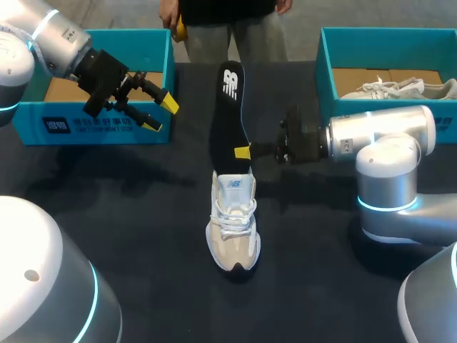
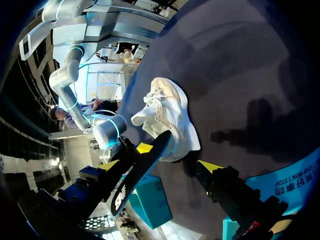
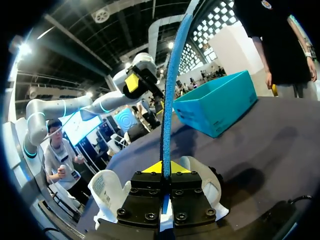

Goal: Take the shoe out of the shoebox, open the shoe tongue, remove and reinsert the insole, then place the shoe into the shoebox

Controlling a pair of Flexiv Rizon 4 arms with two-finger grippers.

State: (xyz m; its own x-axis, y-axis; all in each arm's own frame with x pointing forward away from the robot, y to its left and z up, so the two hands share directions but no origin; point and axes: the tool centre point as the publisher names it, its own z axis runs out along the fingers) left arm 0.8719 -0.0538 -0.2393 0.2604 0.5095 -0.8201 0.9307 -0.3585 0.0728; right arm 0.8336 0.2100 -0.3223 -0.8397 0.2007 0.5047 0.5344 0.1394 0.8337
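Note:
A white and beige sneaker (image 1: 233,221) lies mid-table with its toe toward me. Its black insole (image 1: 230,107) rises from the heel opening and leans away toward the back. My right gripper (image 1: 244,152) comes in from the right and is shut on the insole's edge just above the heel. In the right wrist view the gripper (image 3: 164,168) pinches the insole's (image 3: 172,75) blue edge, with the sneaker (image 3: 200,176) under it. My left gripper (image 1: 160,113) hangs open and empty beside the left shoebox (image 1: 100,123). In the left wrist view it (image 2: 159,166) faces the sneaker (image 2: 170,117) and insole (image 2: 142,167).
A second teal shoebox (image 1: 325,68) at the back right holds another white shoe (image 1: 400,88). Dark tablecloth (image 1: 143,214) lies bare around the sneaker on both sides and in front.

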